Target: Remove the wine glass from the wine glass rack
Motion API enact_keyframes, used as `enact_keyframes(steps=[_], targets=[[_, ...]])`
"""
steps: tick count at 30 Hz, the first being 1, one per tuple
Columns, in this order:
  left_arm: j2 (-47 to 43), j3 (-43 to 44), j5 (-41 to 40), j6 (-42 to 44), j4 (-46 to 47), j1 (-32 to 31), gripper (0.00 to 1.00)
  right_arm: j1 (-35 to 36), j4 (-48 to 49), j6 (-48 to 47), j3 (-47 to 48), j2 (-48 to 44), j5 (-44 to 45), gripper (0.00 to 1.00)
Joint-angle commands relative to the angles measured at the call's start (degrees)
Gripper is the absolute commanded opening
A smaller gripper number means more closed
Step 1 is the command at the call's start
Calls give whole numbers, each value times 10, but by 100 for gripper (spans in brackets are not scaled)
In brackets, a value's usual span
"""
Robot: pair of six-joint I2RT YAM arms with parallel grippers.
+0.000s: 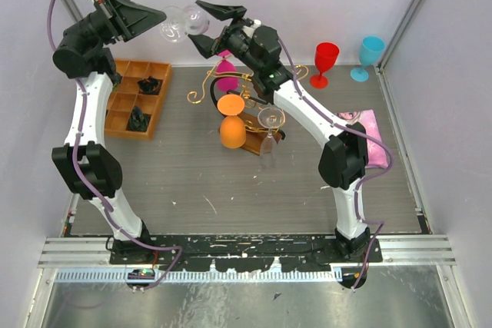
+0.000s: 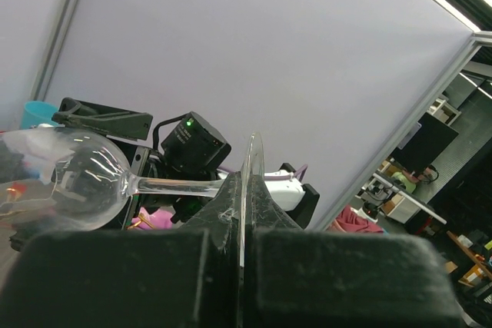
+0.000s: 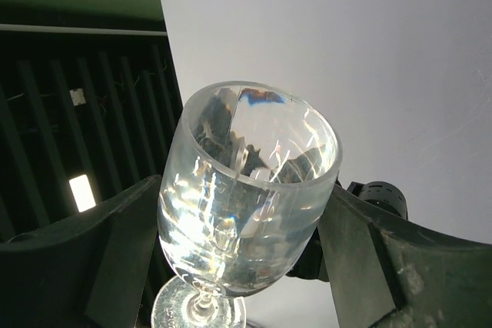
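Two grippers are meeting high over the table's [image 1: 231,182] far edge. The left gripper [image 2: 244,217] is pinching the wine glass [image 2: 73,182] by its foot, jaws fully shut, and holding it sideways, likely to offer the bowl rightward. The right gripper [image 1: 202,27] is standing wide around that bowl; contact I cannot tell. The glass is hanging clear of the rack [image 1: 223,82], with open air below and the wall close behind.
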Motion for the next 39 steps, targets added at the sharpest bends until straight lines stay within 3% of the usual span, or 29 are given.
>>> enact_keyframes(steps=[1, 8, 13, 21, 29, 32, 39], targets=[[-2, 30, -1, 5, 29, -1, 0, 2, 64, 186, -10, -18, 10, 82], [-8, 17, -11, -10, 52, 6, 0, -2, 90, 197, -38, -25, 17, 84], [-2, 15, -26, -40, 82, 10, 0, -4, 101, 193, -35, -25, 29, 63], [-9, 3, -26, -40, 83, 10, 1, -4, 102, 187, -22, -20, 39, 58], [-24, -9, -19, -49, 83, 10, 83, -11, 82, 154, 34, -2, 41, 57], [-39, -20, -13, -39, 73, 11, 90, -19, 80, 138, 46, -1, 37, 56], [-79, -47, 11, 11, -2, 19, 92, -97, 31, 18, 20, -50, -9, 51]])
